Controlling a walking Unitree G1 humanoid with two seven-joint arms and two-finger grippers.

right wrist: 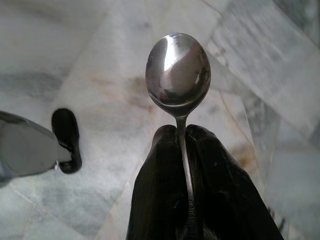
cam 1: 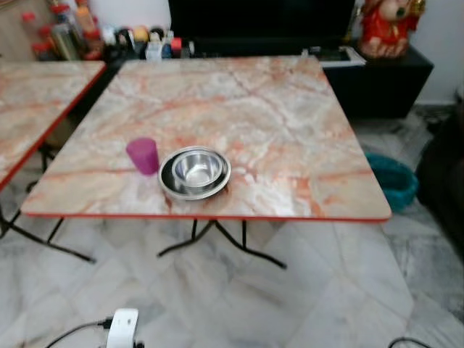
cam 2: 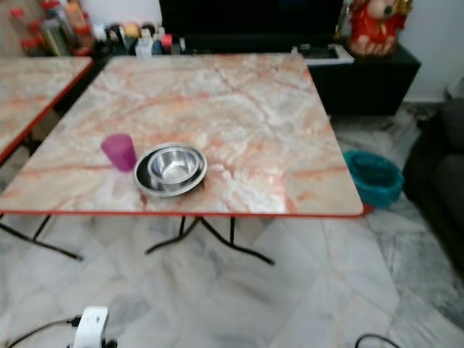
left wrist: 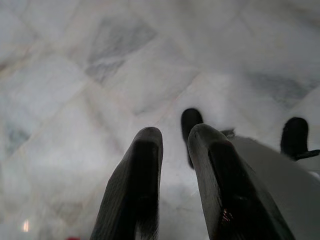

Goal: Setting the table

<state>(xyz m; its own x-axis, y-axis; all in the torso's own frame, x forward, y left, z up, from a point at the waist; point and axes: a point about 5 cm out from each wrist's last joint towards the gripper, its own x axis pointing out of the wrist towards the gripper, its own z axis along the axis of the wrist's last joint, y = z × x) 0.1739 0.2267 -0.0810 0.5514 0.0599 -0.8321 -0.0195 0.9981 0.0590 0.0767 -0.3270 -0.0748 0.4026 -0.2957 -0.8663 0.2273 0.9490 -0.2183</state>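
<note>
The right gripper is pinching a spoon by its handle, the two black fingers pressed together on the thin stem with the marble floor beneath. The spoon's long axis runs straight out along the fingers, bowl end leading and standing clear beyond the fingertips, its hollow face turned toward the wrist camera; the handle end is buried between the fingers. The left gripper hangs over the same floor with its fingers a narrow gap apart and nothing between them. Ahead stands the table, a square marble-patterned top with a red rim, its near edge running across in front of the robot and its near right corner rounded. A purple cup stands upright close to the near edge on the left part, and just beside it, to its right, a steel bowl sits in a steel plate; whether cup and plate touch I cannot tell. The right half and the far half of the top are bare. A second table of the same kind stands to the left with a gap between the two. To the right of the main table a teal basket sits on the floor near that corner, and a black cabinet lies behind. The floor between the robot and the near edge is open, apart from a white plug with a cable at the robot's feet.
</note>
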